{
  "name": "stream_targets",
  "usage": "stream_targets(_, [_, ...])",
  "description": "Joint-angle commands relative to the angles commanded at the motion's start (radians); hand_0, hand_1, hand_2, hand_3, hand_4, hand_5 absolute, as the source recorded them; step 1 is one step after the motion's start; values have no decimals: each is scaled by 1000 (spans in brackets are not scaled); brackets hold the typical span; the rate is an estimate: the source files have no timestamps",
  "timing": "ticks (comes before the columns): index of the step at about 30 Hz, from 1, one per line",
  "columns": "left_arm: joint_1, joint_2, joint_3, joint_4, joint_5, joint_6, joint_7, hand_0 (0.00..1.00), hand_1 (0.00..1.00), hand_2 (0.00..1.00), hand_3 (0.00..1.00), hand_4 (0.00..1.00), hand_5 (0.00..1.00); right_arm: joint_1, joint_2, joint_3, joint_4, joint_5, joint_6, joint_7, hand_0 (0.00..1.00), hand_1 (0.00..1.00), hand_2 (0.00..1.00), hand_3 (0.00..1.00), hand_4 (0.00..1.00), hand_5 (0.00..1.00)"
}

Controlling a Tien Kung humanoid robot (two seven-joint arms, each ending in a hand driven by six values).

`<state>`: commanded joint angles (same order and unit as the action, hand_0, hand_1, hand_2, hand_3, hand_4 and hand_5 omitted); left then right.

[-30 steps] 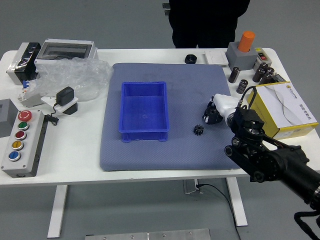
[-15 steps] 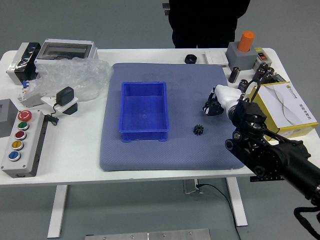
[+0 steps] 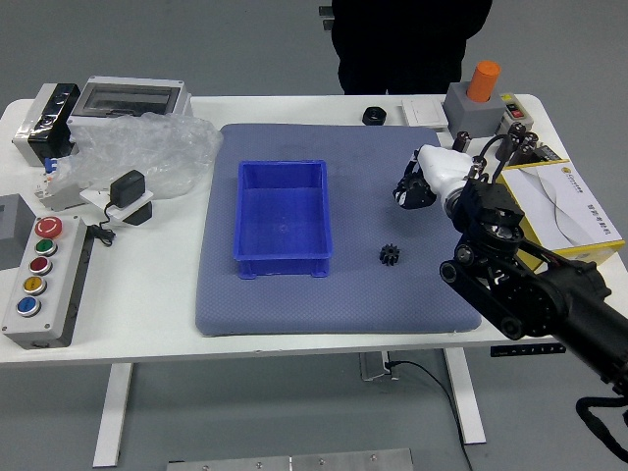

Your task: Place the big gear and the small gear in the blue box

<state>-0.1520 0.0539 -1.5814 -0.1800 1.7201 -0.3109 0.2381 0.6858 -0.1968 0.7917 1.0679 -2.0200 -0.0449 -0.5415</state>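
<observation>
My right hand, with a white cover over its back, is above the right part of the grey-blue mat. Its fingers are closed around a dark piece that looks like the big gear, largely hidden by the fingers. Below and left of this hand, the small black gear lies on the mat. The blue box stands left of both, on the middle of the mat, and no gear shows inside it. My left arm is out of view.
A yellow-and-white carton stands beside my right forearm. Behind it are a grey block with an orange knob and several dark cylinders. Plastic wrap and a button panel lie left. A person in black stands beyond the table.
My right hand has moved up the picture and slightly left, with the dark piece moving along in its fingers. The small gear and the blue box have stayed put.
</observation>
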Motion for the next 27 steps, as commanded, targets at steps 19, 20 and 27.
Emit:
stream_targets(19, [-2,-1,-17,0,24,-7,4,814,797,806,836,625,276,70,87,-31,112,-47,21,-32,537,407,417,416,578,40])
stream_targets(20, [-2,-2,-18,0,27,-7,5,814,797,806,836,625,276,72,97,-34,111,-48,20,-32,537,407,417,416,578,40])
stream_targets(27, [-2,-4,-25,0,43,-11,6,814,797,806,836,626,276,74,167,-49,99,-57,10,-28,537,412,419,416,578,38])
